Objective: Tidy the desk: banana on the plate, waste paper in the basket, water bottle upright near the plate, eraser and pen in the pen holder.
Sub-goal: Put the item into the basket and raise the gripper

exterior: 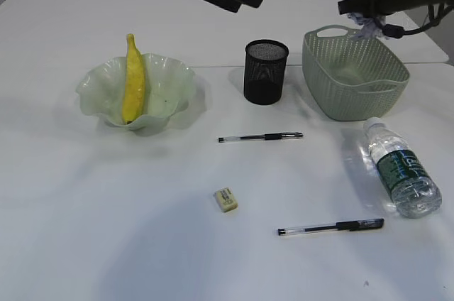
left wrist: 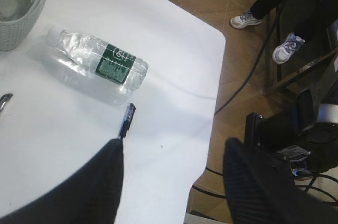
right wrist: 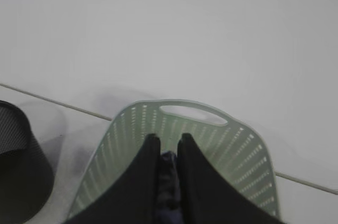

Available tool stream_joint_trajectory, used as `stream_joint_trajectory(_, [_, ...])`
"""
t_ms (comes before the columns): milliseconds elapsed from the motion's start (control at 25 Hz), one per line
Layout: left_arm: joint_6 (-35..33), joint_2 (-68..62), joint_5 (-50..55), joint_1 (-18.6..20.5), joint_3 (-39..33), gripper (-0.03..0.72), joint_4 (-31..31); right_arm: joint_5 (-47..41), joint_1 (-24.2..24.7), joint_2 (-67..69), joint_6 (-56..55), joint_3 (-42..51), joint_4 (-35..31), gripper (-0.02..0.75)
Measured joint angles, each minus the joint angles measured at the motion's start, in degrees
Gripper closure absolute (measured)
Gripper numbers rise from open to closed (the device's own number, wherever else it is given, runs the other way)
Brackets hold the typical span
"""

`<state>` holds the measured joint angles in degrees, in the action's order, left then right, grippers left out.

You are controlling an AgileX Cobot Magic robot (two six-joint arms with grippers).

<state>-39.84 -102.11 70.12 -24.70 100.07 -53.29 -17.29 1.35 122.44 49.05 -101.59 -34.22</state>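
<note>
Holding the waste paper (exterior: 367,25) in my right fingers (right wrist: 153,176) over the basket (exterior: 355,74); banana (exterior: 133,81) is lying plated, left fingers (left wrist: 100,182) are gaping empty, and bottle (exterior: 402,170), eraser (exterior: 225,199), pens are waiting.

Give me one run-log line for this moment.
right hand: shut on waste paper, above basket | banana: in plate | water bottle: lying

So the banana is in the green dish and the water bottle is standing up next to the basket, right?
Not quite. The banana is in the green dish, but the water bottle is lying on its side next to the basket, as the exterior view shows.
</note>
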Motion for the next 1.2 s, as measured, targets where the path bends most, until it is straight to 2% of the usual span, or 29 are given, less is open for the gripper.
stream_joint_trajectory(400, [0.22,0.00,0.00,0.00,0.00,0.261,0.22,8.29,0.00,4.80,0.00,-0.48,-0.29,0.687])
stream_joint_trajectory(1200, [0.43,0.00,0.00,0.00,0.00,0.261,0.47,9.35,0.14,10.04,0.00,-1.69,-7.48,0.677])
